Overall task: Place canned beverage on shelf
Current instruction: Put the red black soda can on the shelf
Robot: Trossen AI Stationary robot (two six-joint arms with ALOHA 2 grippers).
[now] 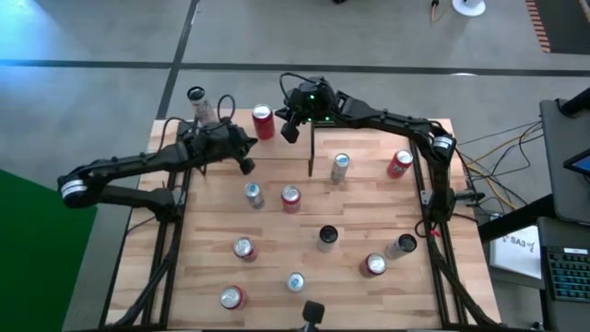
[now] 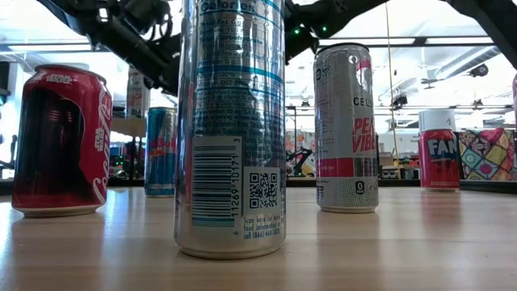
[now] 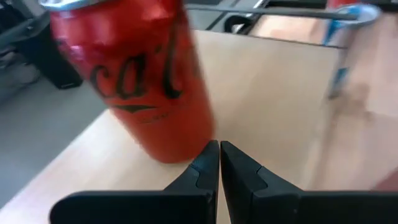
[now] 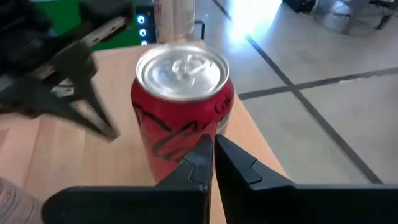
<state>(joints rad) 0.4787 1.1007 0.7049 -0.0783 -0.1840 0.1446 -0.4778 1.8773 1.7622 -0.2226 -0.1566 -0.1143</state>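
Around the wooden table [image 1: 369,231] spreads grey concrete floor [image 1: 111,37], with a green panel [image 1: 23,240] at one side. Near the table's far edge stands the shelf [image 1: 378,152], carrying a silver can [image 1: 340,167] and a red one [image 1: 399,163]. The red one, a cola can [image 1: 263,122], stands upright between the left gripper [image 1: 247,166] and right gripper [image 1: 289,130], both with fingers pressed together, holding nothing.

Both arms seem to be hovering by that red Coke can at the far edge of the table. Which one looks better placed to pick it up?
Probably the right. The right gripper looks down over the red Coke can, roughly centred on it. The left gripper sits low beside it, off to one side. Both are shut, so either must open first.
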